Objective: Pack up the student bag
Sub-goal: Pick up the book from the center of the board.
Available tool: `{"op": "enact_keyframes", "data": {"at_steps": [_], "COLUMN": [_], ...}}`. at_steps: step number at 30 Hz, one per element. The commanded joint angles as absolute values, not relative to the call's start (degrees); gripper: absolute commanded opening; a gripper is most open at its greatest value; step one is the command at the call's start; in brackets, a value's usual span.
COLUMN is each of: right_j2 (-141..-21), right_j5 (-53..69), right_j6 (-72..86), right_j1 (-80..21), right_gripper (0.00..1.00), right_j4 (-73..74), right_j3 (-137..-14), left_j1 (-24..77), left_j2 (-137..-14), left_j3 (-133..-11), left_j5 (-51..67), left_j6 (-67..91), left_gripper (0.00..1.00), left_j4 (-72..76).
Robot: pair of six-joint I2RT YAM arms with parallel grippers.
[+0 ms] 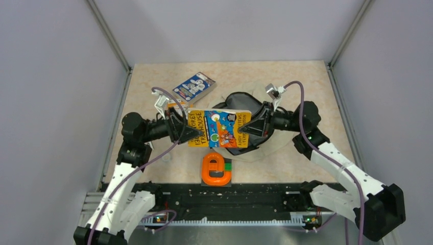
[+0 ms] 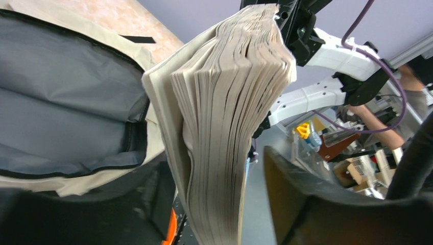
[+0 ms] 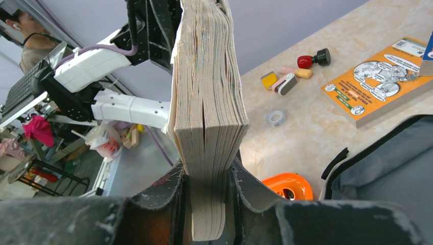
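The student bag (image 1: 261,151), beige with black trim, lies open in the middle of the table, its dark grey lining (image 2: 61,102) facing up; it also shows in the right wrist view (image 3: 388,168). A thick yellow paperback book (image 1: 219,128) is held in the air over the bag's left side. My right gripper (image 1: 245,125) is shut on the book's right end, its pads pressed on both covers (image 3: 207,204). My left gripper (image 1: 192,133) straddles the book's left end (image 2: 214,168) with its jaws open and a gap beside the right finger (image 2: 316,204).
A blue book (image 1: 194,87) lies at the back left, and an orange book (image 3: 380,81) lies next to it. An orange tape dispenser (image 1: 215,171) sits near the front edge. A red stamp (image 3: 314,58), erasers (image 3: 283,80) and a tape roll (image 3: 275,118) lie on the table to the left.
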State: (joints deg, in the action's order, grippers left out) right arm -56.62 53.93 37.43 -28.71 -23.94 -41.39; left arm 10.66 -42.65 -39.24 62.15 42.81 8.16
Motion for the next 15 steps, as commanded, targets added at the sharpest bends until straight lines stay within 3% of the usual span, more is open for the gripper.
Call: {"op": "enact_keyframes", "data": {"at_steps": [1,7,9,13,15], "right_j2": [-57.0,-58.1,-58.6,-61.2,-62.2], "right_j5": [54.5,48.8,43.3,32.9,31.5], "right_j6": [36.3,32.3,28.0,22.6,22.8], "right_j1": [-29.1,-29.1,-29.1,-27.9,-25.4], "right_gripper": [0.00,0.01,0.18,0.62,0.75], "right_j4": [-28.2,-20.2,-12.3,-0.7,0.9], "right_j3": [-45.2,-46.9,-49.0,-52.8,-52.8], "left_j1": [12.2,12.8,12.8,12.7,12.6], "left_j2": [-43.3,-43.8,-43.2,-41.9,-41.7], "left_j3": [-38.2,-38.0,-38.2,-38.6,-38.8], "left_j5": [62.7,61.1,59.0,51.1,46.0], "left_j6": [45.5,44.1,43.1,40.5,40.0], "left_gripper": [0.44,0.02,0.00,0.00,0.00], "left_j4": [15.8,14.6,13.2,8.9,6.2]}}
